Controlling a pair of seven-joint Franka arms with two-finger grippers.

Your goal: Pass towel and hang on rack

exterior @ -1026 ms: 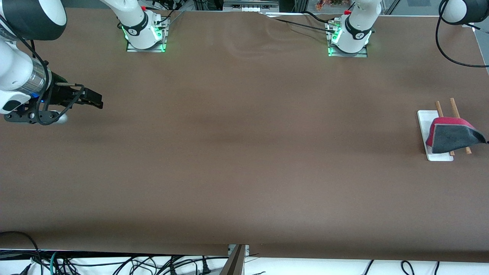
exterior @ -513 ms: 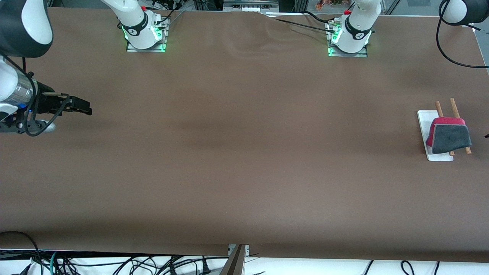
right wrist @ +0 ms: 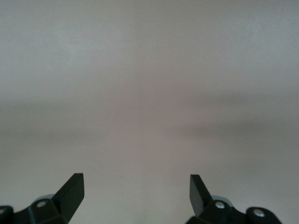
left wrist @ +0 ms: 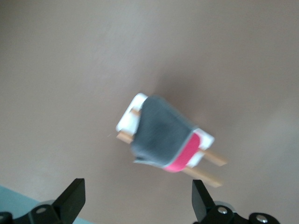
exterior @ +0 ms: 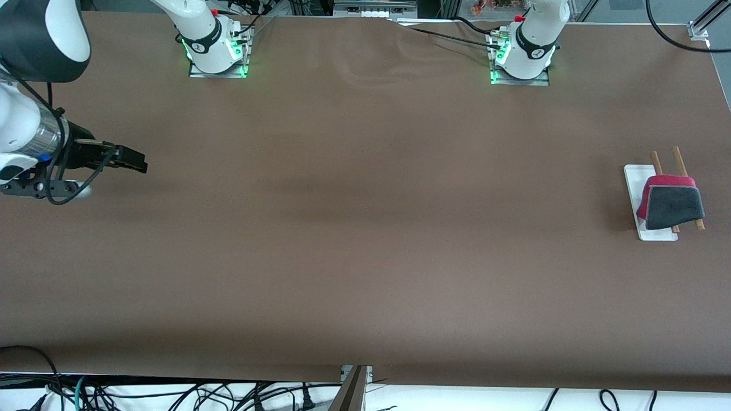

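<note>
While draped over the rack (exterior: pixel 634 182), the towel (exterior: pixel 673 206) sits near the table (exterior: pixel 365 228) edge at the left arm's end. Only the left wrist view shows the left gripper (left wrist: pixel 138 203), spread wide above it, empty. Right gripper (exterior: pixel 132 160) waits with fingers apart over the right arm's end.

surface: wide matte brown table covering (exterior: pixel 365 228), faint wrinkles toward the arms' bases | near edge: tangled black cables (exterior: pixel 171 394) on white floor | light: soft, even, green glow at two metal base plates (exterior: pixel 217 71)
</note>
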